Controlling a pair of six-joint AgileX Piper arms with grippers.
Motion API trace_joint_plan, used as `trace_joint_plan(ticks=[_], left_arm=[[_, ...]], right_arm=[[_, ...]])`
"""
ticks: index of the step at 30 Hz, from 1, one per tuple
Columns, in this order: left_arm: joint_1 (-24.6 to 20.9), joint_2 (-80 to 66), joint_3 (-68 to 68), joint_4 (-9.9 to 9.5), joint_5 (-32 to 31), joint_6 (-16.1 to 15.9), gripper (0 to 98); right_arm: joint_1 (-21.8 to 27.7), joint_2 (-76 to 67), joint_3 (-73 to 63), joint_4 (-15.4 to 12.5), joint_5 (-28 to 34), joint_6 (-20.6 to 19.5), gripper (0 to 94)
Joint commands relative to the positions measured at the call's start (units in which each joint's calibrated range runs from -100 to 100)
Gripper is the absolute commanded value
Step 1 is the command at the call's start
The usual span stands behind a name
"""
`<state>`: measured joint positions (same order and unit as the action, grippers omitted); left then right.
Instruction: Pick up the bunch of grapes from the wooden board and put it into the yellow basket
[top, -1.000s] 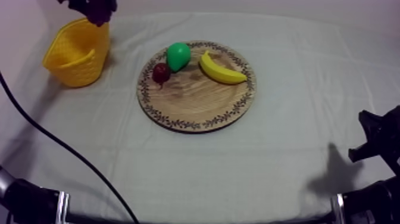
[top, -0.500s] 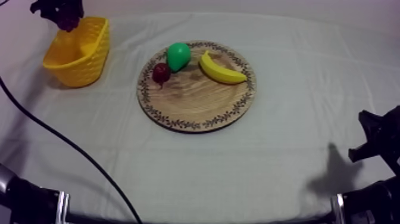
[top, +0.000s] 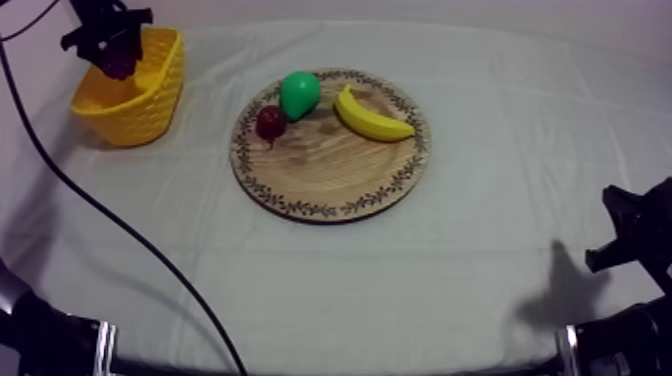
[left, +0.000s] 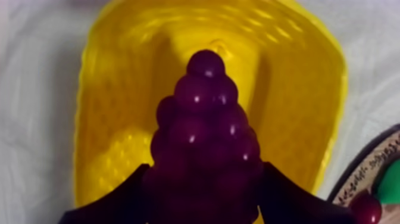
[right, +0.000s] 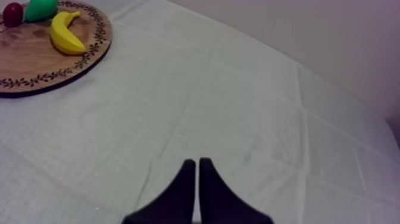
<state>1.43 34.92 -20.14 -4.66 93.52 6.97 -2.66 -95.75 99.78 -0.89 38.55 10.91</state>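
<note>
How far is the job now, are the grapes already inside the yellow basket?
Done: the bunch of grapes is off the wooden board, which holds a pear, a banana and a small red fruit. In hand: the left end effector is shut on the grapes, above the yellow basket. Left: lower and release them inside. The right end effector rests shut over the cloth.

Purple grapes (left: 205, 131), yellow basket (left: 288, 77)
</note>
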Motion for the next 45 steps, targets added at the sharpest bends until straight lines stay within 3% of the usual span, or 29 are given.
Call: trace_joint_plan(ticks=[1,11,18,22,33,45], left_arm=[[-0.1,2.1,-0.5,0.18,-0.1,0.0,55.6],[-1.3,5.0,-1.6,1.92,-1.7,0.7,85.7],[-1.7,-2.5,4.4,2.63,-3.5,1.9,93.1],[-1.1,-10.4,11.0,3.50,-6.4,1.8,89.8],[0.2,-34.8,35.9,5.54,-19.5,0.6,67.3],[1.9,-61.9,67.1,6.04,-37.8,-2.4,56.9]], right_arm=[[0.0,0.0,0.0,0.0,0.0,0.0,0.3],[0.0,0.0,0.0,0.0,0.0,0.0,0.3],[0.0,0.0,0.0,0.0,0.0,0.0,0.3],[0.0,0.0,0.0,0.0,0.0,0.0,0.3],[0.0,0.0,0.0,0.0,0.0,0.0,0.3],[0.0,0.0,0.0,0.0,0.0,0.0,0.3]])
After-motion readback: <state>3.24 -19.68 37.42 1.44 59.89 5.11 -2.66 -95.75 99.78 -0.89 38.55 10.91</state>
